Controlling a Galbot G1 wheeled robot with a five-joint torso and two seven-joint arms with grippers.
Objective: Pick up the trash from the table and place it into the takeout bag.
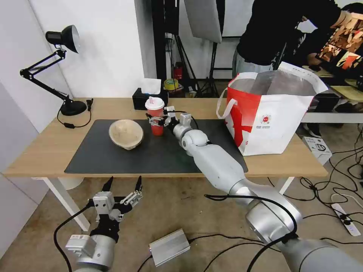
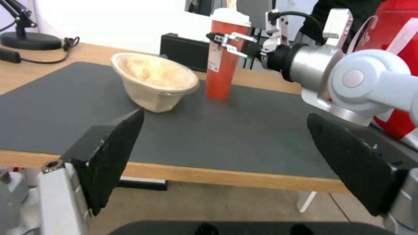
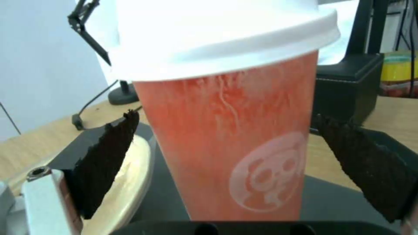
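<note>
The tall red cup (image 3: 231, 137) bears a pale round skull-like emblem on its side and, in the left wrist view, a small white label whose print is too small to read; the takeout bag (image 1: 270, 117) shows a small round red logo with unreadable lines under it. The right gripper (image 1: 155, 121) reaches across the dark mat (image 1: 113, 155) with its jaws spread on either side of the cup, pads apart from its wall. The cup stands upright beside the beige bowl (image 1: 126, 133). The left gripper (image 1: 124, 186) is held in front of the table (image 1: 41, 151) edge, jaws wide open.
</note>
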